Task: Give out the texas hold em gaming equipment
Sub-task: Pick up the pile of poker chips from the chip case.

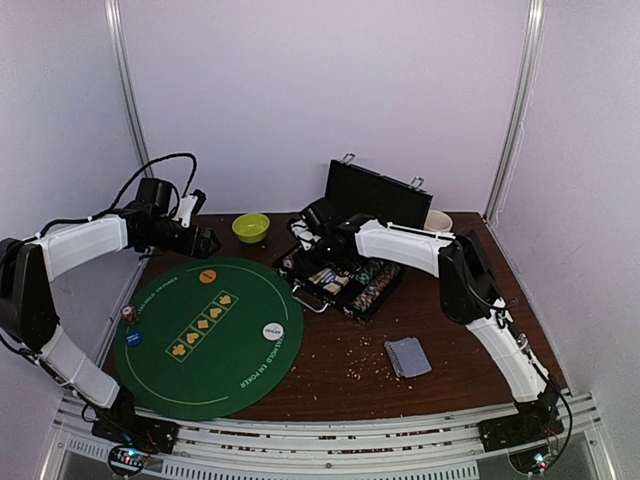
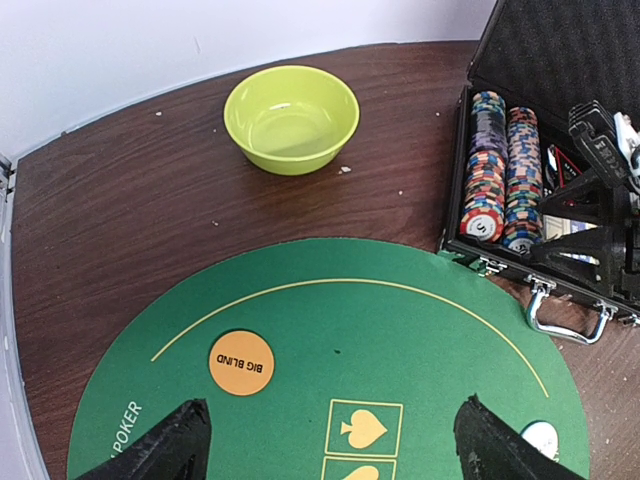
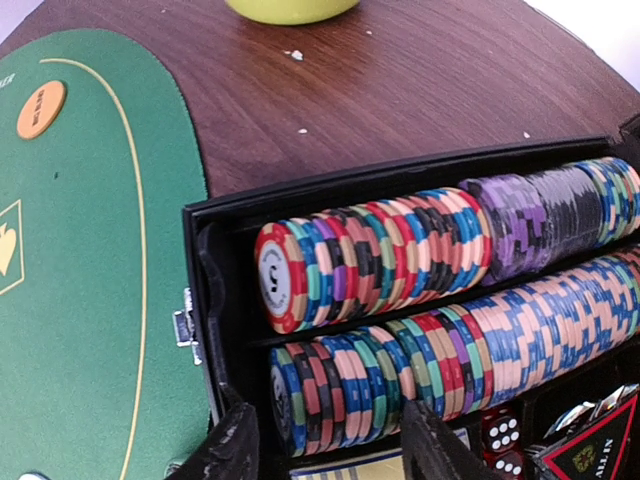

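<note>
An open black case [image 1: 345, 283] holds rows of multicoloured poker chips [image 3: 385, 250]. My right gripper [image 3: 335, 445] hangs over the case [image 3: 215, 290]. Its jaws stand partly apart astride the end of the nearer chip row [image 3: 340, 395], and a dark gap shows beside the left finger [image 3: 232, 448]. In the top view this gripper [image 1: 312, 228] is at the case's back left. A grey-blue spiral notepad [image 1: 408, 357] lies on the wood at the right. A white dealer disc [image 1: 272, 330] and an orange big-blind disc [image 2: 241, 362] lie on the green mat [image 1: 215, 370]. My left gripper [image 2: 330, 445] is open above the mat with nothing between its fingers.
A lime-green bowl [image 2: 292, 118] stands behind the mat, and a white mug [image 1: 437, 220] stands beside the case's raised lid [image 1: 378, 195]. Red dice [image 3: 500, 435] sit in the case. A small blue disc [image 1: 134, 338] lies at the mat's left edge. Crumbs dot the wood near the notepad.
</note>
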You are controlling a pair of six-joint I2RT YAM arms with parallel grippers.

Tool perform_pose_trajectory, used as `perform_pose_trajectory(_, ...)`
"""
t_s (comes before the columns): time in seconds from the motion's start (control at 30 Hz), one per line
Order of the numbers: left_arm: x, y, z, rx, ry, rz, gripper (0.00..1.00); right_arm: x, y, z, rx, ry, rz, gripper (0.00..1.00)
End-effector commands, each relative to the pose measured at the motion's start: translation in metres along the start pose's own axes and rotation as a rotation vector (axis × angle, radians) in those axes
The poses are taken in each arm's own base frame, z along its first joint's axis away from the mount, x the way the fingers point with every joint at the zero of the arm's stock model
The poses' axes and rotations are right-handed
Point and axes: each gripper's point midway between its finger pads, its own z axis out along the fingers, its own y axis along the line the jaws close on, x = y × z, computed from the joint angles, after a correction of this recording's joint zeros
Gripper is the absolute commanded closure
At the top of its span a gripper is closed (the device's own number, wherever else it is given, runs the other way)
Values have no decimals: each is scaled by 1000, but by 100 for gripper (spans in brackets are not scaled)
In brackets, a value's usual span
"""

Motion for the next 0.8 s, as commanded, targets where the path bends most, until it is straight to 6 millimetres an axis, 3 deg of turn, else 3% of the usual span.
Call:
perform_pose_trajectory(0.0, -3, 0, -1, -1, -17, 20, 12, 10, -10, 21, 23, 10, 29, 52)
perform_pose_trajectory(0.23, -3, 0, -1, -2, -17, 21, 12, 25, 19, 19, -65, 65, -48, 58)
perform_pose_trajectory(0.5, -3, -1, 1, 9, -14, 18, 12, 12, 54, -5, -166, 34, -129, 69)
perform_pose_trajectory(0.67, -4, -1, -1, 8, -20, 21, 12, -3, 58, -13, -189, -13, -121, 72)
perform_pose_trajectory(0.77, -3, -1, -1, 7, -17, 23, 12, -7, 48, -13, -141, -23, -112, 70)
